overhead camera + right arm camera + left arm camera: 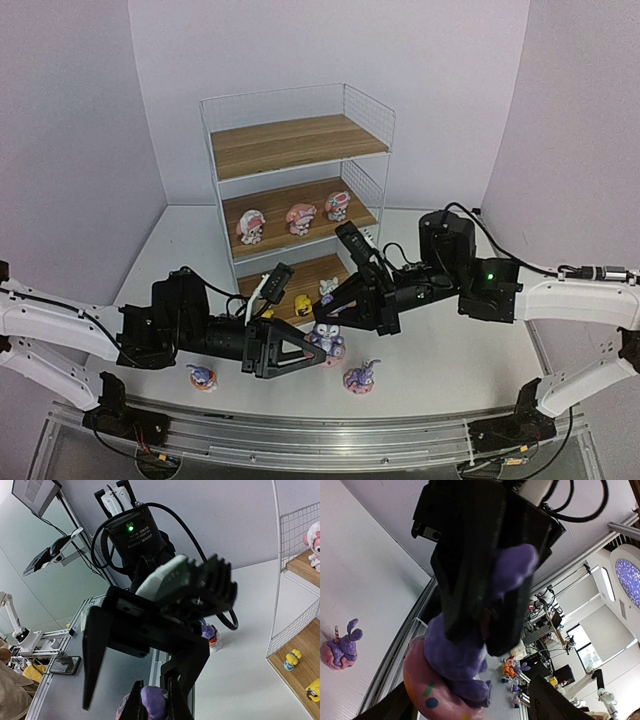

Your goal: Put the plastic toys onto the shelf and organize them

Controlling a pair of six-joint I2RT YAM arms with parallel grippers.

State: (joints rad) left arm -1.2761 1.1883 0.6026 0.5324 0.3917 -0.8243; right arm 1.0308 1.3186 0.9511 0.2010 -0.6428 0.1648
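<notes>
Purple bunny [326, 338]: before the shelf [297, 143], ears pinched in the closed right pincer [154, 706]. Left pincer [316, 345]: wide, fingers [547, 702] flanking its pink base. Two more bunnies [202, 376] stand on the bench [450, 370].

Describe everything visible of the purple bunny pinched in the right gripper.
The purple bunny looks like moulded plastic, long-eared, seated on a glossy pink donut base with green and blue sprinkles. The right gripper is shut on its head, one ear sticking out past the fingers. The left gripper is open, its fingers flanking the base without clear contact. It is in front of the shelf; the base is held clear of the table.
</notes>
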